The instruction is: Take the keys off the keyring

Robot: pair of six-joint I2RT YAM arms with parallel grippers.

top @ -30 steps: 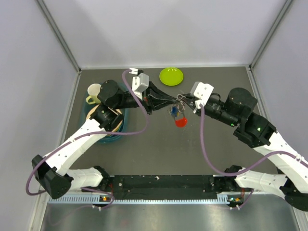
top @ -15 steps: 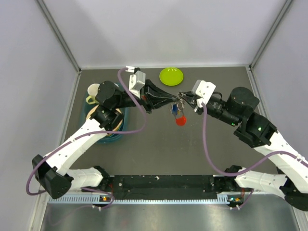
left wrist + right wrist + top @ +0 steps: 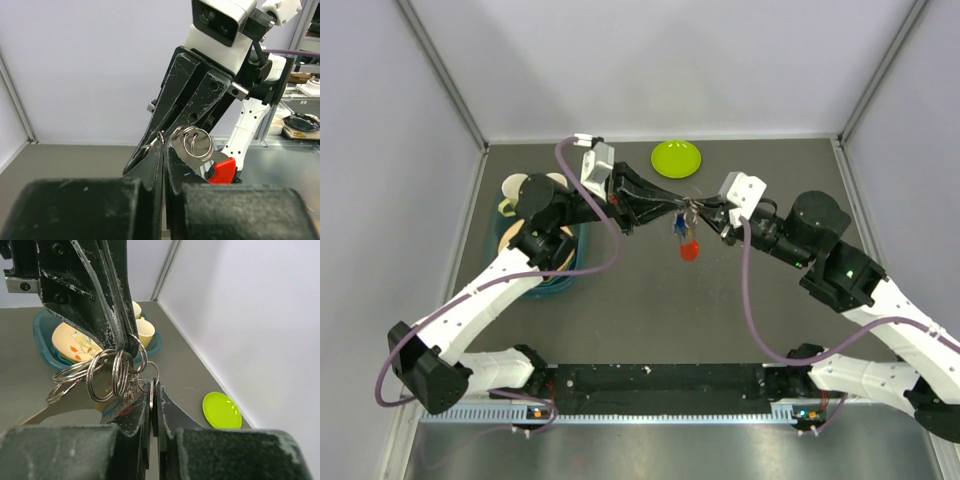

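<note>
Two pinches on keyring [image 3: 690, 208], aloft over table [image 3: 640, 310] | left hand [image 3: 669, 207], right hand [image 3: 706, 210]: both clamped on ring wire | keys [image 3: 688, 248] dangling beneath | pry coil apart, slide each key off slowly.

Pinched tight on keyring [image 3: 118, 374]: right gripper [image 3: 153, 392] from one side, left gripper [image 3: 126, 344] from the other; lime dish [image 3: 221, 410] lay beyond near wall.

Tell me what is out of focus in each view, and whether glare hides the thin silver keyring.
Top external view: soft even light, sharp, but the thin silver wire keyring and red-headed key look tiny. Left wrist view: the left gripper blurs towards the lens; keyring sharp. Right wrist view: the right gripper blurs likewise; keyring glints but is readable.
</note>
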